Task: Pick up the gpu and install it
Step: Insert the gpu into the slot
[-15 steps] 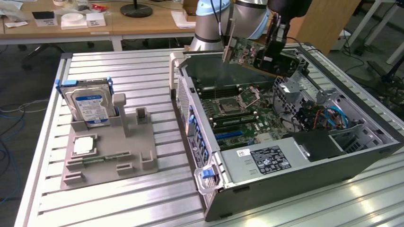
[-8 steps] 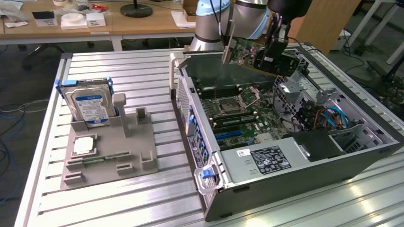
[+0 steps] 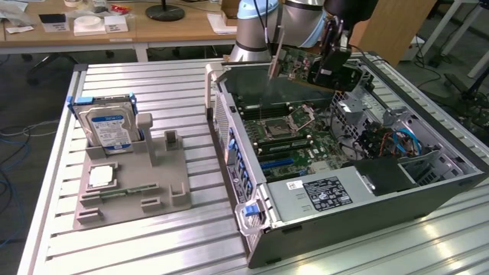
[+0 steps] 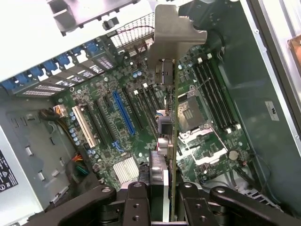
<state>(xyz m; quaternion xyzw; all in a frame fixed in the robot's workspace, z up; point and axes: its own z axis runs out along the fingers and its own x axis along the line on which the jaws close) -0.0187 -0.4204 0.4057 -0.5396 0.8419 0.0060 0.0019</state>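
Claw (image 4: 163, 201) fingers sit closest to the wrist lens, clenched on the gpu (image 4: 170, 136) from both sides. The card is seen edge-on, and its silvery bracket (image 4: 175, 33) is at the end away from the wrist.

- Exterior view: the gpu (image 3: 294, 64) hangs in the air over the far end of the computer case (image 3: 344, 229), above its rim and clear of the board. It is tilted, with its green circuit side toward the camera. The claw (image 3: 330, 64) grips it at the end toward the exterior view's right.
- The robot arm (image 3: 256, 28) rises beyond the table's far edge.
- The case lies on its side with its panel off, on the half of the table (image 3: 153, 252) toward the exterior view's right. Its power supply (image 3: 321, 192) with a white-and-black label is at the end nearest the table's near edge.
- The motherboard (image 3: 287, 134) is exposed, with the processor socket (image 3: 276, 123) near its middle. Blue cables (image 3: 405, 140) lie in the bay beside it.
- Wrist view, below the card: the motherboard (image 4: 141, 117) has a long blue slot (image 4: 123, 113) and a white slot (image 4: 83, 127) on one side of the card. The processor socket (image 4: 190, 110) and memory slots (image 4: 214, 94) are on the other side.
- A grey fixture tray (image 3: 130, 189) sits toward the table's opposite side. A blue-labelled hard drive (image 3: 107, 127) stands upright at the tray's far end, well apart from the case.
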